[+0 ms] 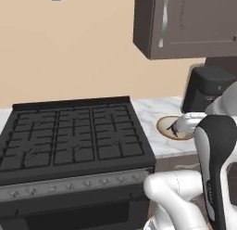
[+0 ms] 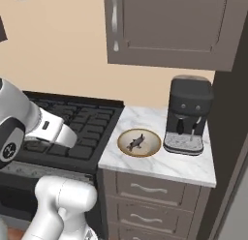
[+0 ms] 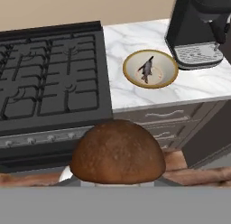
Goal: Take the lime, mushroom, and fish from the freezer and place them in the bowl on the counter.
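The bowl (image 2: pixel 139 142), shallow with a tan wooden rim and cream inside, sits on the white grey-veined marble counter (image 2: pixel 145 120) near its left edge and toward the front. A small dark grey fish (image 3: pixel 146 68) lies flat inside the bowl. The mushroom (image 3: pixel 117 153), with a rounded speckled brown cap, is held close up in the hand view, in front of the counter's front edge.

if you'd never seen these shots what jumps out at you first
The brown mushroom looms large at the bottom of the hand view, held in the gripper. Beyond it, the bowl on the marble counter already holds the fish, between the black stove and the coffee machine.
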